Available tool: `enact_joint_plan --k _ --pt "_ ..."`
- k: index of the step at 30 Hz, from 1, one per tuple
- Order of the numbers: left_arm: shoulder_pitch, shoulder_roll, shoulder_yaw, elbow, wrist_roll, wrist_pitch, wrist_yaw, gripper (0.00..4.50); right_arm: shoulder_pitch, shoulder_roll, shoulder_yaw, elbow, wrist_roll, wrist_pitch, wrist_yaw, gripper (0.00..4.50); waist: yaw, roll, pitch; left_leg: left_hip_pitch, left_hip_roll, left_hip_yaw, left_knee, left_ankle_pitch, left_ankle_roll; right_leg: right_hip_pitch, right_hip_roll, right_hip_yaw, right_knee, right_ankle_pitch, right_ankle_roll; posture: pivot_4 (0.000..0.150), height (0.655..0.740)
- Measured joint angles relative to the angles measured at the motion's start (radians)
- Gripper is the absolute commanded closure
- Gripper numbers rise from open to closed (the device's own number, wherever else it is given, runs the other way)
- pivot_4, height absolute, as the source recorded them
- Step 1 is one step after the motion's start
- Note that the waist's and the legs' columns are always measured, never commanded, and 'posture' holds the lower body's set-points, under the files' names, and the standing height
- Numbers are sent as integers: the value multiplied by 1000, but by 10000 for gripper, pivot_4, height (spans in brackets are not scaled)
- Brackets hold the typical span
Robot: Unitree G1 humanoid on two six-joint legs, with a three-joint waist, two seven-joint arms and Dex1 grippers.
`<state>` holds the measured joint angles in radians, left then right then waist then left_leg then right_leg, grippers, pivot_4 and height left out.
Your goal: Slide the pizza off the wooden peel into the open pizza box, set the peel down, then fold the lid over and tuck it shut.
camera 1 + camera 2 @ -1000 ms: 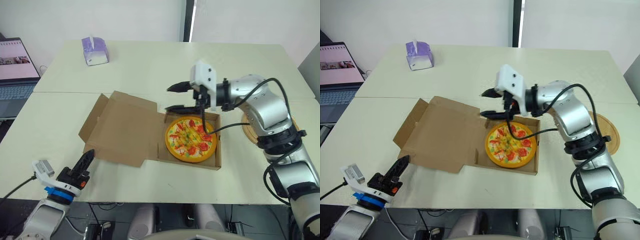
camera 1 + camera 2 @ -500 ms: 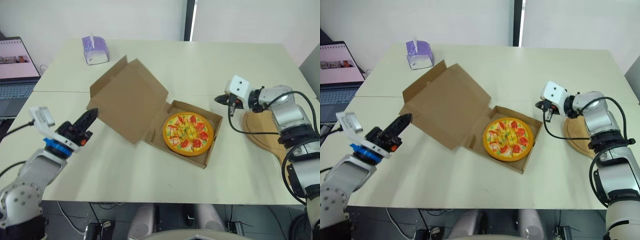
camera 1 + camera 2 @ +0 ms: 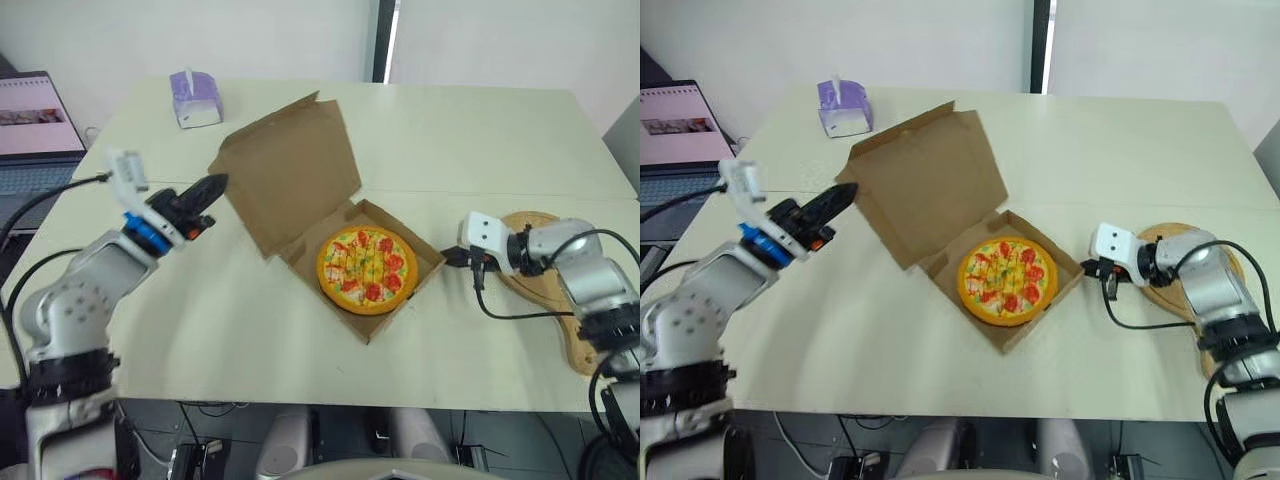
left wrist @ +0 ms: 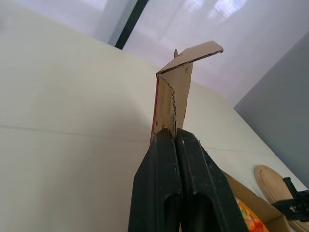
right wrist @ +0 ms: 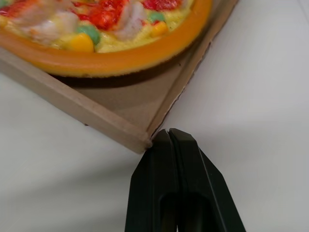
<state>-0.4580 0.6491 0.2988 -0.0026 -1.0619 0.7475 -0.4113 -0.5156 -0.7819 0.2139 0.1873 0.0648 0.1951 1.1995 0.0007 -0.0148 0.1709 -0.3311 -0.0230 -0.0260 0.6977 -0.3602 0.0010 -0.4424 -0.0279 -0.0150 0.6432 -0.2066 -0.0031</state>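
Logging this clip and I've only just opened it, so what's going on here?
The pizza already lies in the box, and the wooden peel is down on the table by the robot's right arm. The lid stands raised, not yet folded over. The left gripper, fingers shut, has the lid's edge pinched between its tips, moving the lid as it holds it up. The right gripper, also shut, sits at the box corner facing the peel, perhaps bracing it.

My gripper has its two fingers pressed together, tips right at the box corner (touching it, I think). The pizza lies inside, orange rim near the wall. Pale table all around.
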Motion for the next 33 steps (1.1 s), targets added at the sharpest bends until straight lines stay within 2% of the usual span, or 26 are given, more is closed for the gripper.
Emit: enact_joint_plan --k 7,12,15,18,21,26,28,32,33 --pt "-269 -64 -147 256 221 -83 -199 45000 128 -41 -42 -282 84 228 -4 44682 1 -2 1 -1 -1 -1 0 0 0 0 0 -1 -1 0 0 1500 7400" --pt "-401 -115 -202 430 351 -176 -312 45000 188 -41 -50 -407 130 323 -37 44682 0 -3 2 -1 -1 -1 0 0 -1 0 0 -1 -1 0 0 1500 7400" --pt "-454 -139 -215 522 412 -231 -366 45000 185 -41 -69 -391 113 316 -90 44682 -1 -3 2 -1 -1 0 0 1 -1 -1 0 0 0 0 0 1500 7400" --pt "-498 -158 -214 609 468 -294 -409 45000 106 -7 -120 -292 91 287 -193 44682 -3 -4 2 -1 -1 1 0 1 -2 -1 0 0 0 0 0 1500 7400" --pt "-520 -175 -215 660 516 -347 -442 45000 5 62 -187 -207 80 269 -308 38795 -3 -4 3 -1 -1 0 0 1 -3 -3 0 0 1 0 0 1500 7400" --pt "-553 -214 -212 743 577 -426 -476 45000 -116 179 -270 -114 128 270 -425 21315 0 -5 3 -5 -1 -1 0 1 -2 -5 0 -1 0 0 0 1500 7400" --pt "-571 -224 -199 783 595 -456 -479 45000 -187 234 -295 -17 137 258 -481 14438 -1 -5 3 -11 -2 0 2 2 -2 -11 -2 0 2 2 1 1500 7400" --pt "-607 -250 -190 839 617 -499 -496 45000 -285 263 -311 96 148 220 -517 930 0 -5 3 -17 -2 0 4 2 -2 -15 -2 -1 2 2 2 1500 7400" --pt "-613 -254 -187 849 622 -504 -498 45000 -301 263 -311 121 148 211 -517 364 -1 -5 3 -17 -2 0 4 2 -2 -15 -2 -1 1 2 2 1500 7400"
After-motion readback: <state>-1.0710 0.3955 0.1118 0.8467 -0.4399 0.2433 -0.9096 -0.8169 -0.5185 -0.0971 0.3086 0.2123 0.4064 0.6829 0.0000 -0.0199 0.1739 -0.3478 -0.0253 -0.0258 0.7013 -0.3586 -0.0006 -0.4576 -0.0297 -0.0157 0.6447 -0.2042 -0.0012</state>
